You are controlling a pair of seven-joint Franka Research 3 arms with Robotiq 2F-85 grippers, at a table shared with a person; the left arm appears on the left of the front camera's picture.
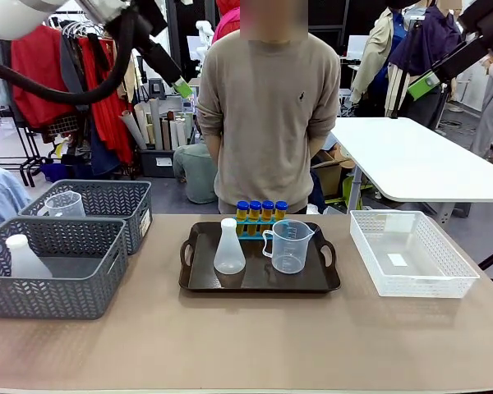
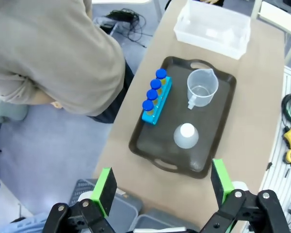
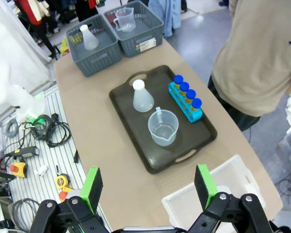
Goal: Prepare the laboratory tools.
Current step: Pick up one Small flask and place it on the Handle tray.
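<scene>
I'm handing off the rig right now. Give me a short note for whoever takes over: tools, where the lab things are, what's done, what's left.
Left tool: open, empty, raised high over the table.
Right tool: open, empty, also raised high.
Dark tray at table centre holds the conical flask, the measuring beaker and the blue rack with four blue-capped tubes, all upright.
Grey baskets on the robot's left hold a second flask and a second beaker.
White basket on the right holds no lab tools.
Done: flask, beaker and tube rack are on the tray; whether that's where they're meant to end up is unclear.
Left: unclear whether anything still has to be moved, or where to.
The person stands at the far edge, hands behind back.
</scene>
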